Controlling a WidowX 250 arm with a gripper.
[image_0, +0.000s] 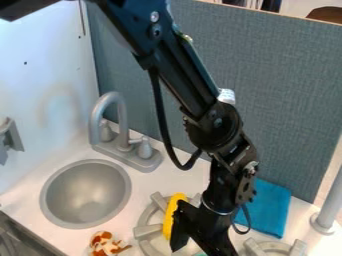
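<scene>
Blue-grey fabric covers the tall panel (267, 75) on the far side, behind a white counter (167, 175). Across both hangs the black arm (180, 75), sloping from the far left down towards the near right. On the left is a round grey sink (87, 190), with a grey faucet (137, 155) at its far side; right of the sink, at the near side, is a grey burner (141, 231). A blue cloth (270, 210) lies on the counter, right of the gripper (199, 249), whose jaws stand apart over the burner. Just left of them, outside the gap, a yellow object (172, 215) lies on the burner, seemingly ungrasped and unlifted. Nearer the sink is a brown-and-white spotted toy (107, 245). Between the jaws shows a teal sliver (201, 254); whether they touch it, I cannot tell.
</scene>
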